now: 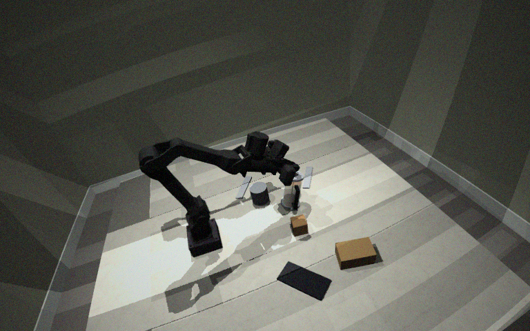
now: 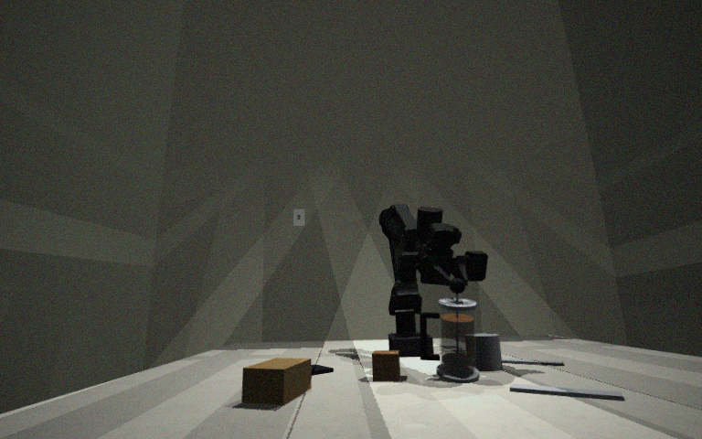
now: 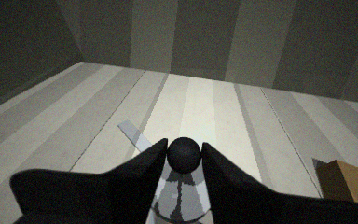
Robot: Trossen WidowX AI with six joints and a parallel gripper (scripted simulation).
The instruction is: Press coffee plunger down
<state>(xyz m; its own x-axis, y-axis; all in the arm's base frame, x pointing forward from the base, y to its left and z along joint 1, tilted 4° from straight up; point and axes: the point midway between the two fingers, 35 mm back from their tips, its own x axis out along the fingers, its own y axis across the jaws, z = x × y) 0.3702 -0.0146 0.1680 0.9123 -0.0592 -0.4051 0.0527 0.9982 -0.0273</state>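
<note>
Setting: a dim room with a pale striped bench point(image 1: 351, 195) lit in patches, a low rim along its edges.

Arm: one black robot arm, its base point(image 1: 203, 238) bolted to the bench, elbow raised, forearm reaching out over the coffee press.

Claw: the claw point(image 3: 184, 156) is clamped on the plunger knob point(image 3: 184, 154), a dark ball held between the two black fingers, one finger touching each side, as the wrist view shows.

Coffee press: the coffee press point(image 2: 457, 336) stands upright on the bench, directly under the claw. It is a clear glass cylinder on a dark round foot with a dark handle on the side.

Plunger: in the exterior view the knob point(image 2: 457, 284) sits just above the pale lid, joined to it by a short length of thin rod. Inside the glass an orange-brown band lies in the upper half.

Grey cup: a dark grey cup point(image 1: 259, 193) stands just beside the press, not touching it as far as the top view shows.

Small box: a small brown box point(image 1: 299, 225) sits near the press, on the side away from the cup.

Large box: a larger tan box point(image 1: 355, 252) lies well apart from the press.

Dark slab: a flat dark slab point(image 1: 304, 280) lies on the bench near the large box.

Grey strips: two thin pale grey strips point(image 1: 243, 187) point(image 1: 308, 177) lie flat, one beyond the cup and one beyond the press.
</note>
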